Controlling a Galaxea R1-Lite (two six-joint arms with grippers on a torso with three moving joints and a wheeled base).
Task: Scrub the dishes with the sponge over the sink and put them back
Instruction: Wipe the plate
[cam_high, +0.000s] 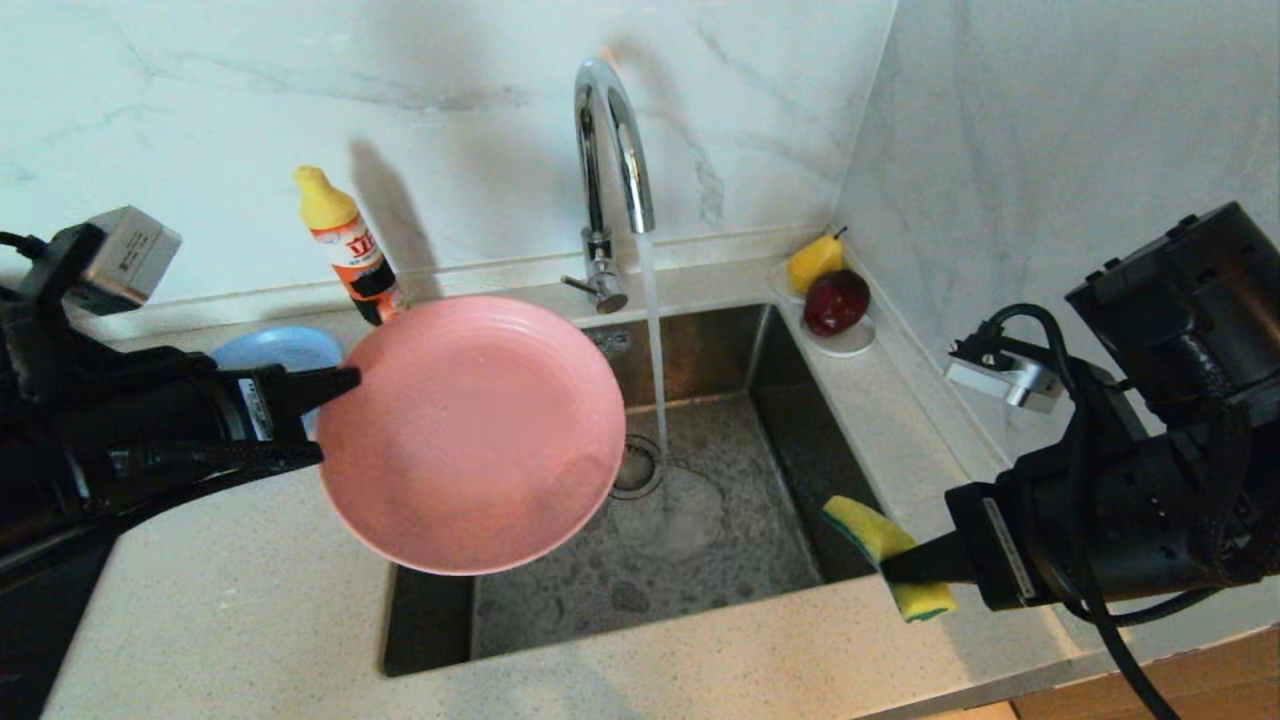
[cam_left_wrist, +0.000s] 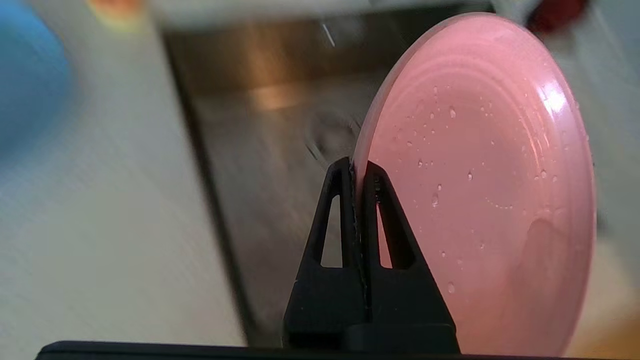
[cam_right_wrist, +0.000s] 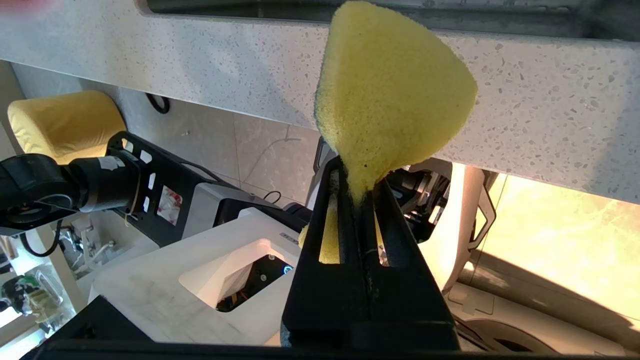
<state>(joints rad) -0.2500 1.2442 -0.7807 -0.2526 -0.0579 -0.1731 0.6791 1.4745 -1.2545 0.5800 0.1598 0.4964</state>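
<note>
Head view. The pink plate (cam_high: 470, 435) was held tilted above the left half of the sink (cam_high: 700, 560), its face turned up toward the camera, its rim overlapping the sink's left edge and the table (cam_high: 230, 590). The left pincer (cam_high: 345, 383) met the plate at its left rim, with both fingers pressed together on that rim; in the left wrist view the 2 black fingers (cam_left_wrist: 345, 200) clamped the plate's edge (cam_left_wrist: 480, 190), whose surface carried water droplets. The right pincer (cam_high: 890, 570) hung over the sink's front right corner, well apart from the plate, and was closed on the sponge (cam_high: 885, 555), which stuck out bent, its yellow face up and a green layer along its underside. In the right wrist view the sponge (cam_right_wrist: 390, 95) was squeezed to a narrow waist between the fingers (cam_right_wrist: 390, 220) and fanned out beyond them.

A stream of water ran from the chrome tap (cam_high: 612, 150) into the sink just right of the drain (cam_high: 635, 468). The blue plate (cam_high: 265, 350) lay on the table behind the left pincer, beside an orange bottle with a yellow cap (cam_high: 350, 245). In the far right corner 2 white saucers (cam_high: 845, 340) carried a yellow pear (cam_high: 815, 262) and a dark red fruit (cam_high: 837, 302), one on each. The table was pale speckled stone; the walls were white marble.
</note>
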